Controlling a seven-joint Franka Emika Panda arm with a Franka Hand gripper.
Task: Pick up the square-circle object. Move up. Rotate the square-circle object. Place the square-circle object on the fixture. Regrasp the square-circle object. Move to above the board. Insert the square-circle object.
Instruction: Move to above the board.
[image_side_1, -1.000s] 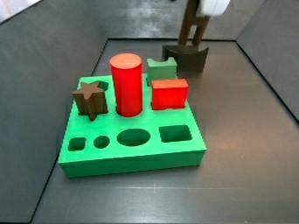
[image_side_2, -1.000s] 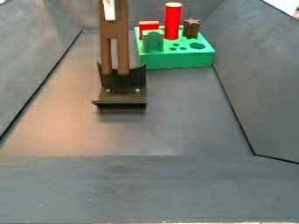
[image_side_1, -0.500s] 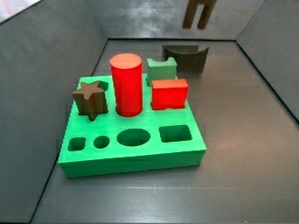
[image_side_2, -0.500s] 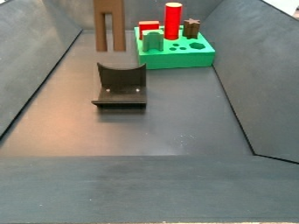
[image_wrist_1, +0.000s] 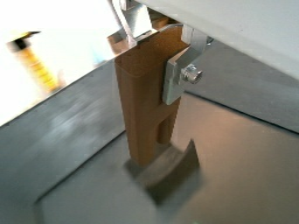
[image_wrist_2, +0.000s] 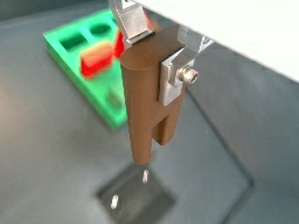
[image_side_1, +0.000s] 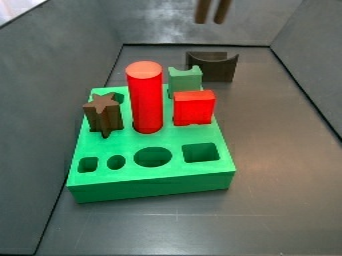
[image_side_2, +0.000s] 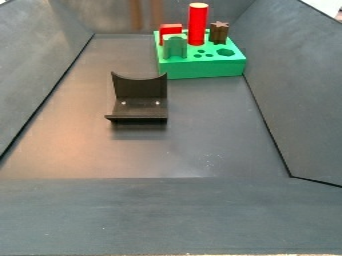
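Dark-brown slim bar-shaped peg, the square-circle object (image_wrist_2: 146, 101): held upright in the end effector (image_wrist_2: 156, 66), whose flat silver fingers (image_wrist_2: 176, 74) are closed on its upper part in both wrist views. One second ago it stood in the fixture; half a second ago it hung just above; now only its lower tip (image_side_1: 213, 10) shows at the upper edge of a side view (well clear of everything below).

Dark grey-black block with a curved U-notch, the fixture (image_side_2: 138, 96): now bare, sitting on the floor below the peg, unmoved over the last second.

Bright-green square slab with shaped holes, the board (image_side_1: 150, 161): stands apart from the fixture. Round, square and smaller openings along its near edge are free. It carries a red cylinder (image_side_1: 144, 96), a red cube (image_side_1: 194, 106), a brown star peg (image_side_1: 103, 111) and a green notched block (image_side_1: 186, 78).

Status, as judged: regrasp done, lift under way; travel to above the board and insertion remain.

Surface: dark grey, matte floor, bare apart from these items. Surround: sloping dark walls on all sides, forming a trough-like enclosure.
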